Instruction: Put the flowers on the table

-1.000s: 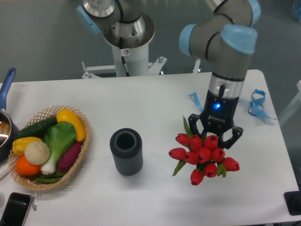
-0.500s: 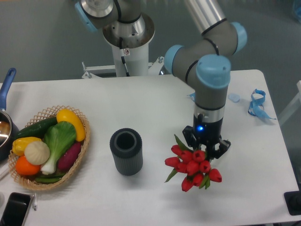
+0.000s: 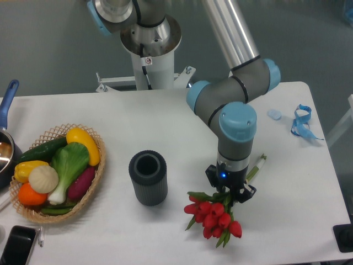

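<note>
Camera view: the claw is closed on the flowers low over the desk, near its front edge and to the right of a dark ribbed vase. The risk, judging from this angle, is a release before the bunch fully rests, letting the blooms roll or bruise. Red tulip heads fan out toward the front, green leaves showing beneath, while a stem end pokes out behind the arm.
</note>
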Controlling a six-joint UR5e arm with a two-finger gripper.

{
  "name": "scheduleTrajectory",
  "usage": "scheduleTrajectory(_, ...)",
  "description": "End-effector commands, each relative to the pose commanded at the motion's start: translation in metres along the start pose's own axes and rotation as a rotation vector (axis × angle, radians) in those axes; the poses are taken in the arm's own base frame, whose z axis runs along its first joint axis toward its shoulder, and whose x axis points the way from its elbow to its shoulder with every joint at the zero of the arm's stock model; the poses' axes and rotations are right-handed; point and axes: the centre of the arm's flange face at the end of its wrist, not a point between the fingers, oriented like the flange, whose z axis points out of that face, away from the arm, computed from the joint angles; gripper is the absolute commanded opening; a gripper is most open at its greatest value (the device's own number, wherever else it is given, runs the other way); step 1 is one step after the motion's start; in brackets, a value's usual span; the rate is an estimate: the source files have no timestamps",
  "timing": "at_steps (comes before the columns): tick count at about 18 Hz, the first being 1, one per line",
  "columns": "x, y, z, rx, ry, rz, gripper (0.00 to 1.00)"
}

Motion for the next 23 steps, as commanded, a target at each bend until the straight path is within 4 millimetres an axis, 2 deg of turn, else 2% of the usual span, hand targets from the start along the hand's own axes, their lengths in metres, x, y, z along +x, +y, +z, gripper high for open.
scheduleTrajectory(6,0.0,-0.003,0.006,-0.001,0.005,0.006,0.43)
scheduleTrajectory(7,0.0,-0.003,0.006,-0.001,0.005,0.007,0.54)
scheduleTrajectory(8,0.0,-0.003,0.004,0.0,0.002,0.006,0.72)
scheduleTrajectory(9,0.0,-0.005,-0.003,0.003,-0.007,0.007,0.94)
scheduleTrajectory(10,0.0,-0.006,-0.011,0.007,-0.016,0.008,1.0)
scheduleTrajectory(13,-0.006,-0.011,-0.04,0.026,-0.061,-0.003,1.0)
scheduleTrajectory(16,-0.021,-0.019,-0.072,0.053,-0.121,-0.039,1.0)
scheduleTrajectory(19,-0.044,-0.028,-0.117,0.086,-0.204,-0.074,1.0)
scheduleTrajectory(23,-0.073,-0.019,-0.175,0.037,-0.323,-0.083,1.0)
